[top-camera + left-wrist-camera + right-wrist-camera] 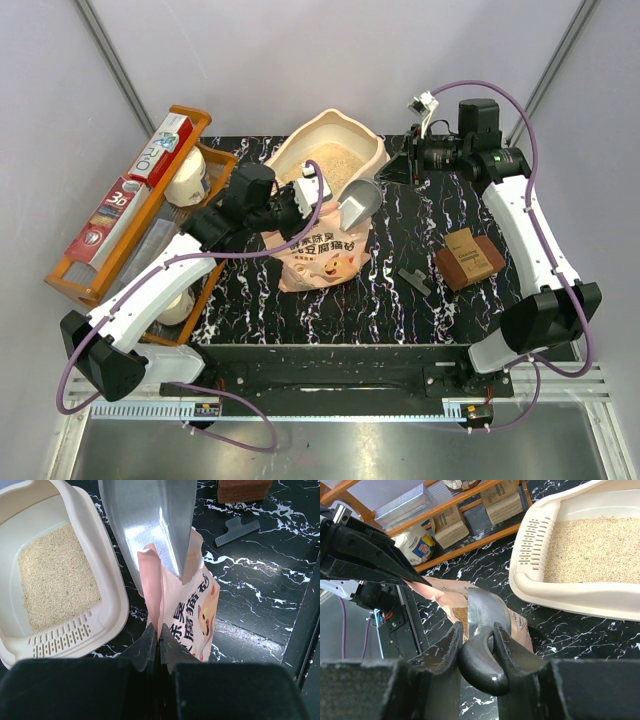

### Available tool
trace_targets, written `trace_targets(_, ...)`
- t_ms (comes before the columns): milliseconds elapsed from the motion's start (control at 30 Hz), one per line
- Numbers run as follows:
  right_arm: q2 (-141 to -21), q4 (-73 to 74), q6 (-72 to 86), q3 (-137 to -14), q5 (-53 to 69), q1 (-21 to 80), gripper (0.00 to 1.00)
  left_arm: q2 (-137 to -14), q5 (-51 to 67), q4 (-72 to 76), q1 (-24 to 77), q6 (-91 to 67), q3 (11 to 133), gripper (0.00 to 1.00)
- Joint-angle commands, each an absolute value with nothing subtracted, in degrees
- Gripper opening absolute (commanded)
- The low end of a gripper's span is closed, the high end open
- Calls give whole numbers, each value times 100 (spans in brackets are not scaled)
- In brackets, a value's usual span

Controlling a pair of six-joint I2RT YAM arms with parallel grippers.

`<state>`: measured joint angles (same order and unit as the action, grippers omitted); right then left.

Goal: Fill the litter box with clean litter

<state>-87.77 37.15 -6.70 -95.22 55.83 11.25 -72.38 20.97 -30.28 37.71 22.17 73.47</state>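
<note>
Left gripper: my fingers are pinched tight on the rim of the pink bag, wrist tipped down, arm stretched forward from the near left over the table. Right gripper: fingers partly closed around the handle of the grey scoop, its bowl pointing into the bag's mouth, arm run up the right side and bent leftward. Litter box: just behind the bag at the far edge, litter covering its floor.

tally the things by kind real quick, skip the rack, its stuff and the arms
litter box: 1
pink litter bag: 1
grey scoop: 1
brown block: 1
dark clip: 1
total: 5
</note>
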Motion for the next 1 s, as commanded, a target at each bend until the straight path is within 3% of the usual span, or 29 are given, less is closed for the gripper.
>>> trace_targets(0,-8447,3762,-993,-9913,5564,1116,0,-7154,2215,-2584,3736,2109,7444,0)
trace_targets(300,-8341,5271,-2776,-10143,5449,1116,0,-7207,2241,-2584,3718,2092,7541,0)
trace_targets(633,-8560,5405,-3849,-9694,4782,1897,0,-7242,2373,-2566,3718,2039,7629,0)
trace_targets(733,-8850,5222,-3456,-9843,4650,2188,0,-7268,2426,-2549,3709,2022,7690,0)
trace_targets(833,-8965,4046,-1325,-9713,3791,2232,0,-7286,2496,-2496,3718,1995,7717,0)
trace_targets(967,-9096,3911,785,-9826,2607,2259,0,-7286,2522,-2417,3709,1960,7717,0)
